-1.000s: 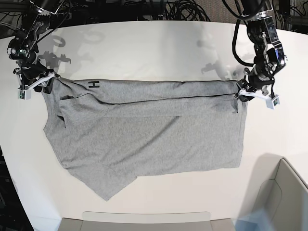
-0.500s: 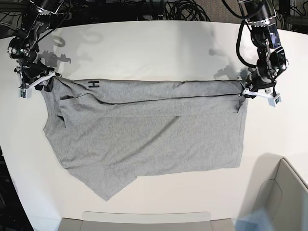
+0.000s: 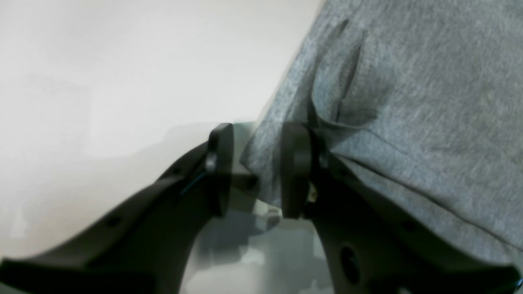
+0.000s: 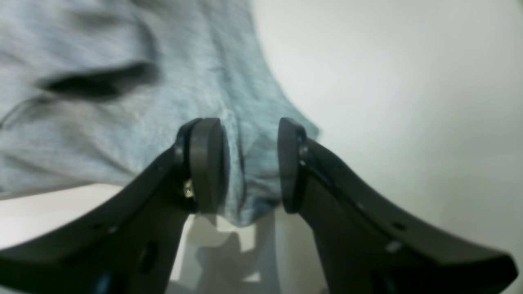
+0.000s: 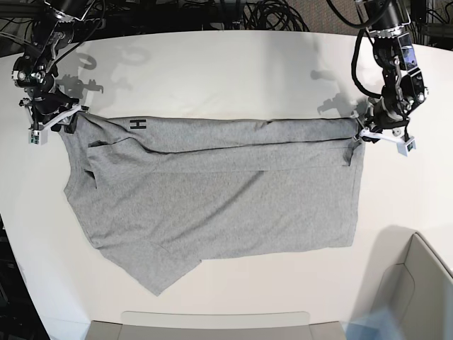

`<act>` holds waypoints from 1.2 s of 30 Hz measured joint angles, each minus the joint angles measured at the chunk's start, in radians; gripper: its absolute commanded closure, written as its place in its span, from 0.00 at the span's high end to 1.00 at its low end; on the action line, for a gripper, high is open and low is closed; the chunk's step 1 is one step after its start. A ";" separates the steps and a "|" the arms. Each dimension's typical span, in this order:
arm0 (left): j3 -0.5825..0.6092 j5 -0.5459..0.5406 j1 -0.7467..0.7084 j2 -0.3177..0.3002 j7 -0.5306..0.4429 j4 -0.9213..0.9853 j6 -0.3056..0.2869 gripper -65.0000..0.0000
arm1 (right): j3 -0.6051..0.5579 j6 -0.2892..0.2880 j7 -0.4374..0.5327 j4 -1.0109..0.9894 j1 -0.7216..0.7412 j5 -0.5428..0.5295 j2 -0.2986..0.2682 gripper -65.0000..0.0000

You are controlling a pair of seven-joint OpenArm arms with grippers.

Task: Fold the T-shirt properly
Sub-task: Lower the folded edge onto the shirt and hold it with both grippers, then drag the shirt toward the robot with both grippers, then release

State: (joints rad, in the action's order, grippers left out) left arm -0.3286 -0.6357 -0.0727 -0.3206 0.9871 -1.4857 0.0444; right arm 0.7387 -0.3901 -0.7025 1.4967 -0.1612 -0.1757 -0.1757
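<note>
The grey T-shirt (image 5: 212,191) lies spread on the white table (image 5: 226,64), its far edge folded over with a black "H" showing near the left. My left gripper (image 5: 362,134) is at the shirt's far right corner. In the left wrist view it (image 3: 257,163) is open: the cloth corner (image 3: 265,163) sits between the pads, touching one, with a gap to the other. My right gripper (image 5: 67,124) is at the far left corner. It (image 4: 251,163) is also open, with a bunch of cloth (image 4: 249,175) between the parted pads.
A grey bin (image 5: 417,283) stands at the front right corner. A grey tray edge (image 5: 212,322) runs along the front. Black cables (image 5: 269,14) lie behind the table's far edge.
The left arm has shifted slightly toward the far edge of the table, and the shirt's far right corner has stayed where it was. The right arm has barely moved. Both jaws keep the same width.
</note>
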 measured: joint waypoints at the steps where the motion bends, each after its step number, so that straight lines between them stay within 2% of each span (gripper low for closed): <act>1: 0.000 0.000 0.000 0.000 0.000 0.000 0.000 0.32 | -0.006 0.000 0.000 0.000 0.004 0.011 0.000 0.36; 5: 0.001 0.000 -0.010 0.002 0.016 -0.020 -0.122 0.32 | -0.039 0.000 0.003 -0.003 0.014 0.041 0.014 0.36; 7: 0.002 0.004 -0.008 0.004 0.053 -0.029 -0.143 0.32 | -0.042 -0.001 0.003 -0.005 0.013 0.041 0.021 0.36; 17: 0.002 0.003 -0.005 0.005 0.064 -0.030 -0.144 0.32 | -0.042 -0.002 0.002 -0.019 0.021 0.045 0.016 0.36; 19: 0.028 0.008 -0.004 0.008 0.060 -0.029 -0.145 0.29 | -0.042 -0.002 0.003 -0.019 0.026 0.044 0.016 0.36; 21: 0.088 0.006 -0.002 0.002 0.051 -0.029 -0.146 0.21 | -0.042 -0.002 0.003 -0.019 0.026 0.044 0.016 0.35; 24: 0.143 0.000 0.007 0.003 0.049 -0.028 -0.146 0.01 | -0.067 -0.002 0.002 -0.019 0.024 0.045 0.012 0.26; 29: 0.145 -0.021 0.007 0.006 0.042 -0.010 -0.151 0.00 | -0.095 -0.003 0.004 -0.019 0.023 0.041 0.018 0.02; 32: 0.142 -0.020 0.008 0.002 0.033 0.000 -0.154 0.00 | -0.093 -0.003 -0.004 -0.019 0.023 0.041 0.014 0.00; 36: 0.142 -0.022 -0.003 -0.008 0.030 0.000 -0.154 0.00 | -0.093 -0.003 -0.074 -0.008 0.028 0.034 0.008 0.00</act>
State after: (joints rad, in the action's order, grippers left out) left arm -0.1864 -0.6575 -0.0757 -0.3286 1.0172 -1.4853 -0.1097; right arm 0.6456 -0.3927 -0.7765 1.4883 -0.1333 -0.1421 -0.1680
